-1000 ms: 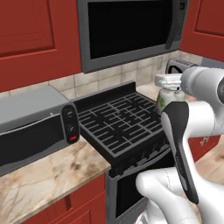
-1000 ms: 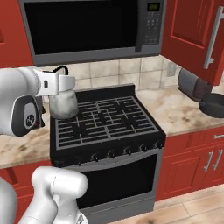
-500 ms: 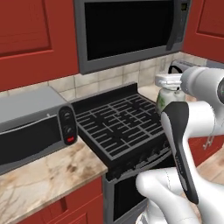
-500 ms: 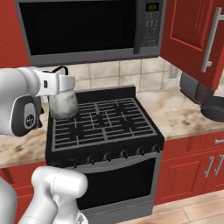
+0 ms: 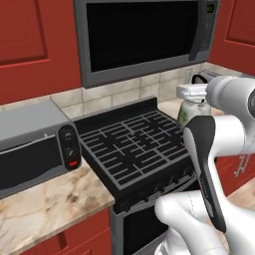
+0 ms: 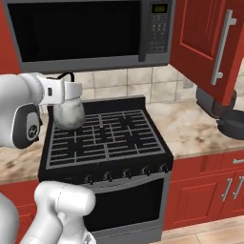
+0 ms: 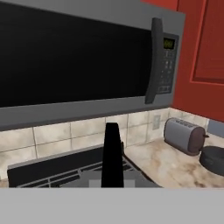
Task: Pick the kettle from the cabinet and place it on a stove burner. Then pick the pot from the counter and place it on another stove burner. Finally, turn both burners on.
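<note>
My gripper (image 6: 69,89) is shut on the black arched handle of the small grey-green kettle (image 6: 69,115), which hangs below the hand, clear of the black stove grates (image 6: 107,138). From the left base camera the kettle (image 5: 191,112) shows under the white hand (image 5: 191,92), off the stove's right side. In the hand view the black handle (image 7: 112,153) rises between the fingers. The dark round pot (image 6: 233,125) sits on the marbled counter (image 6: 188,129) at far right, also visible as the pot (image 7: 213,159). The red cabinet door (image 6: 205,43) stands open above it.
A grey microwave (image 6: 90,31) hangs low over the stove. A chrome toaster (image 7: 185,136) stands on the counter beside the pot. A grey toaster oven (image 5: 32,147) occupies the counter left of the stove (image 5: 134,149). Knobs (image 6: 126,172) line the stove front.
The whole picture has grown slightly, so the camera has come a little closer to the stove. The kettle stays held in the same place relative to the arm.
</note>
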